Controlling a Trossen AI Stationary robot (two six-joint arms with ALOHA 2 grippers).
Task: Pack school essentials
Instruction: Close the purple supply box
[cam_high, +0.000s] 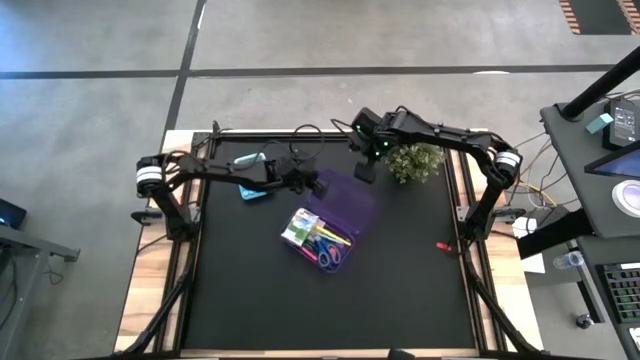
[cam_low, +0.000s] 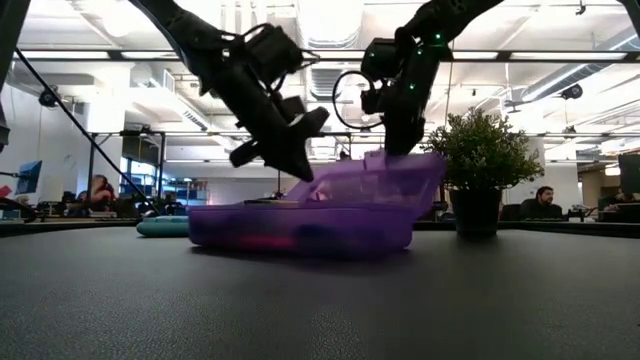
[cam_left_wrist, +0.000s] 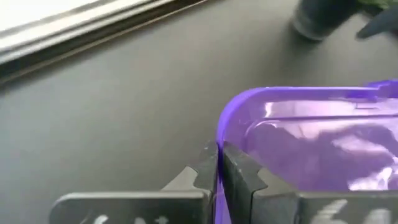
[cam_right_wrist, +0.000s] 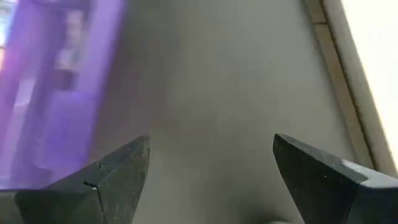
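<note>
A clear purple case (cam_high: 340, 205) lies open mid-table. Its tray (cam_high: 318, 240) holds the school essentials: coloured pens, blue-handled scissors and a green-and-white packet. The raised lid (cam_low: 375, 180) slants up over the tray. My left gripper (cam_high: 318, 185) is shut on the lid's left edge. My right gripper (cam_high: 365, 170) is open just above the lid's far right corner (cam_low: 400, 155), with nothing between its fingers (cam_right_wrist: 106, 180). The purple case (cam_right_wrist: 56, 93) shows to one side in the right wrist view. My left gripper pinches the lid's rim (cam_left_wrist: 219, 155) between its two shut fingers (cam_left_wrist: 242, 180), near a rounded corner. It comes slanting down from the table's left (cam_low: 290, 150). The lid is held tilted up off the tray, which rests on the table.
A leafy potted plant (cam_high: 415, 160) stands at the far right, close behind my right gripper. A teal object (cam_high: 252, 190) lies at the far left under the left arm. A small red thing (cam_high: 443, 245) lies near the right edge. The near half of the black mat (cam_high: 300, 310) is bare.
</note>
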